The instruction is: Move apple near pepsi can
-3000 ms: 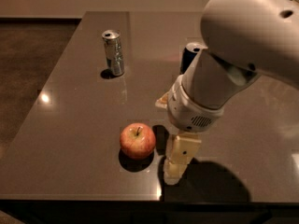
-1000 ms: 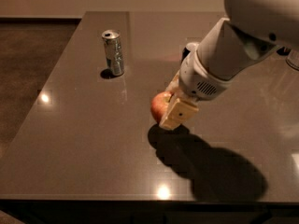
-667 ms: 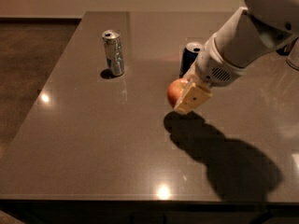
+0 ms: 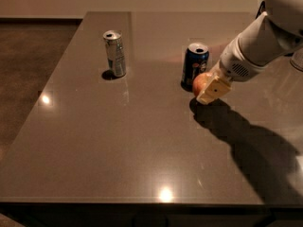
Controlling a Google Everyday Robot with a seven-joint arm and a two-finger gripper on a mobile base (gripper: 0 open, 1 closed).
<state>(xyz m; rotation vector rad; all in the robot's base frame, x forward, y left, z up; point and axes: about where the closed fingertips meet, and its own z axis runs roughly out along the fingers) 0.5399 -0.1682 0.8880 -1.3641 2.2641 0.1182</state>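
Camera view: your gripper (image 4: 207, 89) grips the apple (image 4: 199, 82) just beside the pepsi can (image 4: 195, 65).
Press closer and you could knock the can over.

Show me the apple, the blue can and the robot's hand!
apple (image 4: 199, 82): camera view, its red left side.
pepsi can (image 4: 195, 66): camera view, blue side wall.
hand (image 4: 207, 91): camera view, fingertips gripping the apple, beside the can.

Table (image 4: 118, 141) carries silver can (image 4: 115, 53), pepsi can (image 4: 195, 66); end effector (image 4: 207, 89) holds apple (image 4: 199, 82) beside latter, perhaps resting there.
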